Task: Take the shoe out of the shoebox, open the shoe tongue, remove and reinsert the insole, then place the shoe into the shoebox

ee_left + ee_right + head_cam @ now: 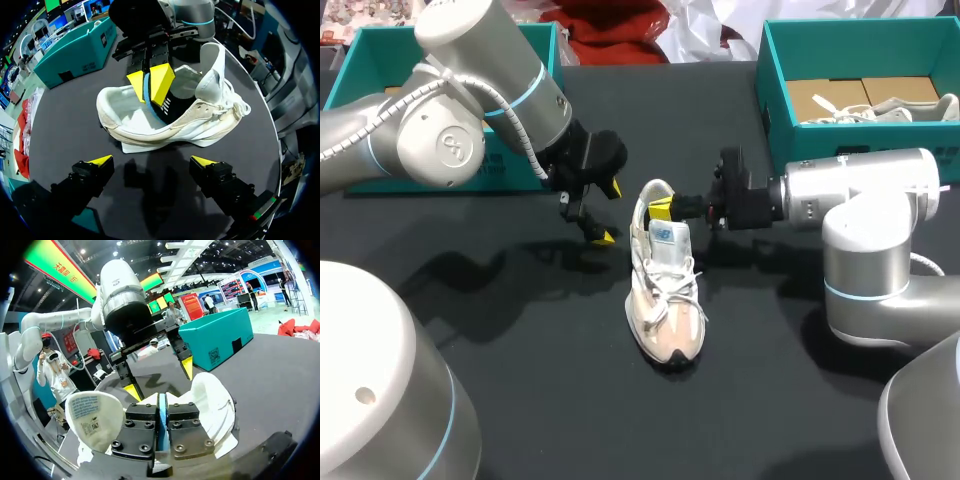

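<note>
- Showed a white lace-up shoe [665, 290] upright on its sole on the black table [500, 380], between the two arms and outside both boxes.
- Showed its tongue [212, 65] standing up, folded away from the opening, label side out.
- Showed the right gripper [148, 85] at the shoe's heel opening, yellow fingers pinched together on the thin, blue-edged insole [159, 107], with the insole's far part lying inside the shoe.
- Showed the left gripper [603, 212] near the heel on the shoe's other side, fingers spread wide, gripping nothing and not touching the shoe.
- Showed a teal left shoebox [360, 60] behind the left arm and a teal right shoebox [775, 90] behind the right arm, both well apart from the shoe.
- Showed a second white shoe [920, 105] in the right shoebox, beside tan cardboard [830, 95].
</note>
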`<state>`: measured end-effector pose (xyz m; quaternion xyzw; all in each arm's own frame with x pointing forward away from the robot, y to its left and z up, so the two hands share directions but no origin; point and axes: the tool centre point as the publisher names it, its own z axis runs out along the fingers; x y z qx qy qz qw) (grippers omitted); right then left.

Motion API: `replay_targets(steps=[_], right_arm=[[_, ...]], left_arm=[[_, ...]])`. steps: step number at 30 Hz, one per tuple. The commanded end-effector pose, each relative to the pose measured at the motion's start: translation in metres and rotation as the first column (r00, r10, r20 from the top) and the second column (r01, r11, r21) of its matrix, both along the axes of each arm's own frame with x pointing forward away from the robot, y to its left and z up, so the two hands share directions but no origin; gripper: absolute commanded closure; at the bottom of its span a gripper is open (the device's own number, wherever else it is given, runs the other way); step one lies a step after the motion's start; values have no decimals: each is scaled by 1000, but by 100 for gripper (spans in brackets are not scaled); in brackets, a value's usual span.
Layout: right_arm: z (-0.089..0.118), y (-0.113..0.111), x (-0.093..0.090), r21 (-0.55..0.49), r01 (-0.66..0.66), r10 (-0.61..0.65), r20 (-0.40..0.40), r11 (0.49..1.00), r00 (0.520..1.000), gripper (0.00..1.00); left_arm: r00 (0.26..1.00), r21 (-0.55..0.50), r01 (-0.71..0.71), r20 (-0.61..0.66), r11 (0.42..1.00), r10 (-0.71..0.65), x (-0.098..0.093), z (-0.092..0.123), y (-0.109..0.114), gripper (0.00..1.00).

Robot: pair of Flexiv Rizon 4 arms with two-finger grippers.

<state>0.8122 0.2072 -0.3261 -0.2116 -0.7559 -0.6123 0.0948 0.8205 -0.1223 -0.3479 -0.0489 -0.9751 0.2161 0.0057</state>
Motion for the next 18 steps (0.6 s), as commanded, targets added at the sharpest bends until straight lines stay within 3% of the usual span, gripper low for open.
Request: replay_targets(steps=[1, 4, 6, 7, 18], right_arm=[[-4, 6, -6, -13, 14, -14, -2, 1000, 1000, 100], [-3, 7, -8, -9, 17, -17, 23, 1000, 1000, 100], [4, 9, -9, -5, 14, -13, 45, 1000, 999, 60], [7, 9, -8, -5, 10, -10, 53, 1000, 999, 55], [24, 13, 2, -60, -3, 10, 114, 998, 993, 52]], left_arm=[[1000, 1, 1, 0, 1000, -1, 0, -1, 0, 0], [1000, 1, 1, 0, 1000, -1, 0, -1, 0, 0], [1000, 1, 1, 0, 1000, -1, 0, -1, 0, 0], [1000, 1, 1, 0, 1000, -1, 0, -1, 0, 0], [1000, -5, 9, 14, 1000, -9, 1, 8, 2, 0]])
